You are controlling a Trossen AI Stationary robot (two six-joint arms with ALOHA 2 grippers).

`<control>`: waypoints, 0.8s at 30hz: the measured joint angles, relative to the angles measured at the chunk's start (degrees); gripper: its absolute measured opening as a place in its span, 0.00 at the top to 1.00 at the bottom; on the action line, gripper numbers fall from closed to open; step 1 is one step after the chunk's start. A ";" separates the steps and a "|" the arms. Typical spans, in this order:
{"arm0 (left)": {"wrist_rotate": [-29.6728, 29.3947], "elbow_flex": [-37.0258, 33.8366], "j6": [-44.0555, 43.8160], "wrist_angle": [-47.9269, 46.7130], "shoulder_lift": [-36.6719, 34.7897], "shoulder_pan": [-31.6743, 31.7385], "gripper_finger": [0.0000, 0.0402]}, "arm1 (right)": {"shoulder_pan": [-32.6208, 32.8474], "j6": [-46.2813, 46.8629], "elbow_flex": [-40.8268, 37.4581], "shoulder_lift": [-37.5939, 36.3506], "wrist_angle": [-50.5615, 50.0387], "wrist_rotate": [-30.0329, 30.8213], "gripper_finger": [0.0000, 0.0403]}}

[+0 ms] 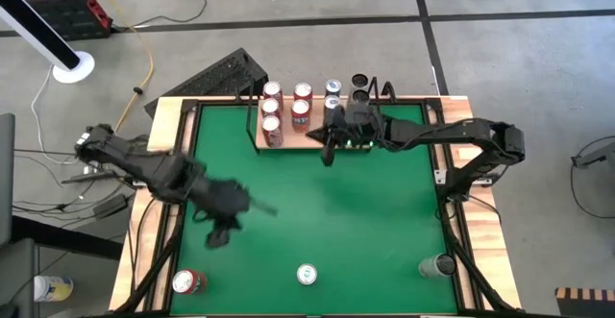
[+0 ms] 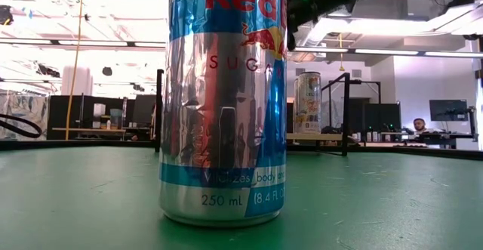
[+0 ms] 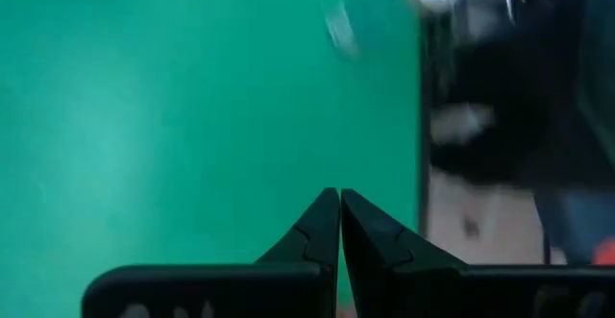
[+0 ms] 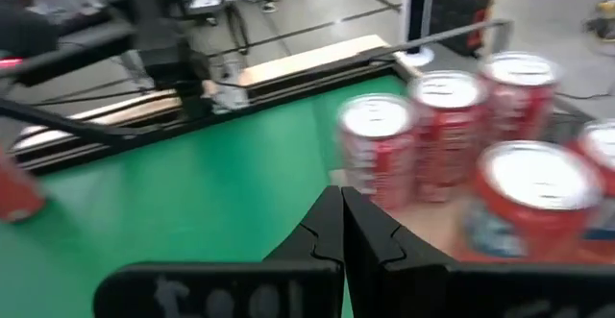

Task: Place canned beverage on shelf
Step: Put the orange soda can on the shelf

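Observation:
The shelf (image 1: 314,134), a light-wood board with a black wire frame, lies at the table's far edge and carries several upright cans: red ones (image 1: 272,124), silver ones (image 1: 332,88) and dark ones (image 1: 359,82). Three cans stand on the green table near its front edge: a red one (image 1: 187,281), a blue-and-silver one (image 1: 307,275) that fills the low view (image 2: 223,99), and a dark one (image 1: 437,265). My right gripper (image 4: 341,195) is shut and empty just in front of the shelf's near edge (image 1: 329,155), beside the red cans (image 4: 380,150). My left gripper (image 3: 339,198) is shut and empty above the table's left middle (image 1: 219,236).
Black wire frames (image 2: 346,114) rise at the shelf's ends. Open green table (image 1: 365,222) lies between the shelf and the three front cans. A black keyboard-like object (image 1: 216,76) lies off the table's far left corner. A person sits far back in the room (image 2: 417,126).

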 joint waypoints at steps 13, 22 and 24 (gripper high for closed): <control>-7.95 -0.02 -17.06 -3.97 0.57 -33.59 1.00 | 19.77 16.94 1.01 0.00 -0.19 25.48 0.95; -14.75 -0.57 -17.89 -6.27 3.22 -45.77 0.88 | 29.49 25.66 1.01 0.00 -0.12 31.39 0.95; -15.04 -0.59 -18.54 -7.44 4.08 -45.79 0.81 | 30.90 26.53 1.01 0.00 -0.06 31.99 0.95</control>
